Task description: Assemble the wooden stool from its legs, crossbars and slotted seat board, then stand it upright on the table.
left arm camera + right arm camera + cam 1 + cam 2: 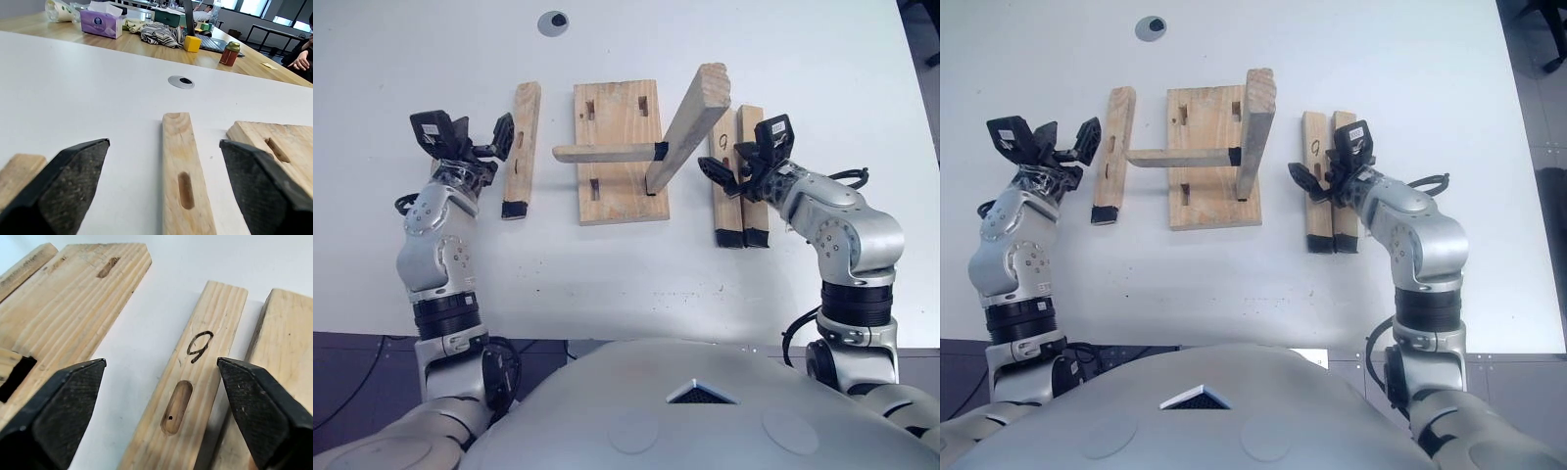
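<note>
Found slotted seat board (619,152) lying flat on white table (822,59), slots facing up.

Logged one leg (688,125) standing in a slot near the board's right edge, leaning away to the right, not plumb.

Noted crossbar (607,153) plugged by its black-tipped end into that leg, running left across the board, free end just past the board's left edge.

Logged a single leg (522,147) flat on the table just left of the board, parallel to its long side, mortise up, black tip at the near end.

Found two more legs right of the board, side by side and touching: inner one (724,191) with a mortise and a pen mark, outer one (755,196) against it.

Spotted another wooden end (19,171) left of the single leg; kind of part unclear.

Left gripper (475,139): released, fingers spread wide, holding nothing, hovering left of the board, straddling the line of the single leg.

Right gripper (744,155): likewise released, fingers wide apart and empty, hovering right of the board over the inner leg of the pair.

Noted round grommet (553,23) in the tabletop beyond the board's far left corner.
</note>
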Controlling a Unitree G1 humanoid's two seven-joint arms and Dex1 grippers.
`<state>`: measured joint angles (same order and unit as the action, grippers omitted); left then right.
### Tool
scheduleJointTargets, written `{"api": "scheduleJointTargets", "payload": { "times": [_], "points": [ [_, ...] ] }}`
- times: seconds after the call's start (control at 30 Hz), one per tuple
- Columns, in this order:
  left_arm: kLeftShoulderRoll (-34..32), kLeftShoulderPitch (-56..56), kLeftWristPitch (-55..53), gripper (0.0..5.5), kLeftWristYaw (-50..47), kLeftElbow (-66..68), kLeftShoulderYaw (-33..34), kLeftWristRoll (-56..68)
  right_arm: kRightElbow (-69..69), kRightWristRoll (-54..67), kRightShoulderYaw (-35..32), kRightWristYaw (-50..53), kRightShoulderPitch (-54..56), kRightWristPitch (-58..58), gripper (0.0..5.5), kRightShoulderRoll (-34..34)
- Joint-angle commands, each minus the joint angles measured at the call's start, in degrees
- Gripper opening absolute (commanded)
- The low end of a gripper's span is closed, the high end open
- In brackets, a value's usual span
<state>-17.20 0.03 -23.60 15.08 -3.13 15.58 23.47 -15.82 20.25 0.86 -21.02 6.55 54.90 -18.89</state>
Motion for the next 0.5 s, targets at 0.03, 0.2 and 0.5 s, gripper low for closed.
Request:
{"api": "scheduleJointTargets", "payload": {
  "times": [0.03,0.2,0.5],
  "points": [
    [1.6,1.5,0.6,4.15,-1.1,-1.6,-0.9,-1.1,1.4,-0.6,0.4,0.5,0.5,2.2,4.20,-1.0],
    [3.7,3.1,1.5,4.15,-2.6,-2.1,0.0,-1.1,1.3,-0.8,0.7,0.1,2.4,3.6,4.20,-2.0],
    [8.5,7.4,4.4,4.15,-5.7,-4.2,0.3,-1.2,2.0,-1.6,3.6,-3.7,4.6,6.0,4.20,-7.6]
  ]
}}
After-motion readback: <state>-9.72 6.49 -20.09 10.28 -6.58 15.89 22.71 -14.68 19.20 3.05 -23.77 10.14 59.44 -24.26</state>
